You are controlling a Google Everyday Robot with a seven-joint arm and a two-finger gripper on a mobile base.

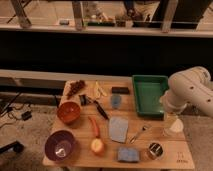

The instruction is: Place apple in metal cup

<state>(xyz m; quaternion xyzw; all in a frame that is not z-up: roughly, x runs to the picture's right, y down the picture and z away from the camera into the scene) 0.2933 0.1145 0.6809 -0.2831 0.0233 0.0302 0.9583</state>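
Observation:
The apple [97, 145], yellow with a red blush, lies on the wooden table [175, 157] near the front edge, left of centre. The metal cup [155, 150] stands upright at the front right, about two fifths of the table's width to the right of the apple. My white arm hangs over the table's right edge. My gripper [169, 111] is at the arm's lower end, above a pale translucent cup [172, 125], well away from the apple and behind the metal cup.
A carrot [94, 125] lies just behind the apple, with a purple bowl [60, 145] to its left. A blue sponge [128, 155] sits between apple and metal cup. Behind them are a blue cloth [119, 129], a utensil [139, 133], an orange bowl [69, 112] and a green tray [150, 92].

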